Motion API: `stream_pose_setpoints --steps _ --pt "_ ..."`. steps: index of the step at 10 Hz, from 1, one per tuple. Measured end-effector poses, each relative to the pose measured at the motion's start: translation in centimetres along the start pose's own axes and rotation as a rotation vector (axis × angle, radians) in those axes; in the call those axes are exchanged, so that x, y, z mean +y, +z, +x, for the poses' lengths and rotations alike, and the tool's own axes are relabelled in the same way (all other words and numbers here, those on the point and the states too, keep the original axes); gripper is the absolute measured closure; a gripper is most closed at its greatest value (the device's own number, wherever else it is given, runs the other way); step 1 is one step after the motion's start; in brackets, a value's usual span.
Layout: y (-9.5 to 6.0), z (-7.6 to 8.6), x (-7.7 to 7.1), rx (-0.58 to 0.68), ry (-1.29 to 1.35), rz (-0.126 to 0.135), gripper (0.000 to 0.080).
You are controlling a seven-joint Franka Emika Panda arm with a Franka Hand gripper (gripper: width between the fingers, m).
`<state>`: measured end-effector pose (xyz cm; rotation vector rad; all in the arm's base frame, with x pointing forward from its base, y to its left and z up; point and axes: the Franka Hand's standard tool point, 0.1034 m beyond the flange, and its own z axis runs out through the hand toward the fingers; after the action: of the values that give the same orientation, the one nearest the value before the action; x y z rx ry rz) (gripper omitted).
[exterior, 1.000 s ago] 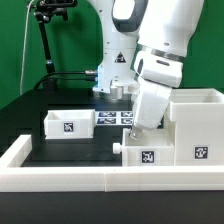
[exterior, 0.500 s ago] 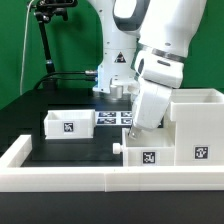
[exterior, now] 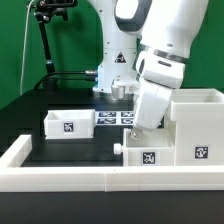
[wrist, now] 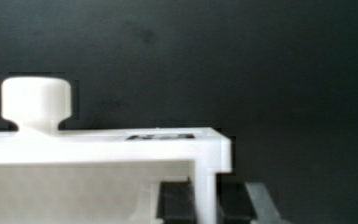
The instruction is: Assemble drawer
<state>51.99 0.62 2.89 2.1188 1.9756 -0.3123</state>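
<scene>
Beside the housing, hand all but closed on the knobbed tray, thin wall between its fingers.

1. The housing looks like white plastic, smooth and mostly matt.
2. The knobbed tray has the same white plastic look. Its knob is smooth with a soft sheen.
3. The loose tray is matt white plastic, and its tag looks like flat printed paper.
4. The bench is black and matt. Its material cannot be told.
5. The border wall is white, smooth and plastic-looking.
6. The arm's shell is glossy white plastic with bright highlights.
7. The pincer has dark, matt fingers.
8. The marker board is flat, white and matt.
</scene>
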Motion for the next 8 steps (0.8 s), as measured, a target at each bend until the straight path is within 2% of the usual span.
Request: stream_pose_setpoints --steps 3,5,8 --pt "-0.19 0.00 0.19 -0.007 0.000 0.001 0.0753" --pt "-0.05 0.05 0.13 0.007 -0.002 -0.012 0.0753" --pt "0.09 -0.06 0.05 0.005 -0.002 -0.007 0.0753"
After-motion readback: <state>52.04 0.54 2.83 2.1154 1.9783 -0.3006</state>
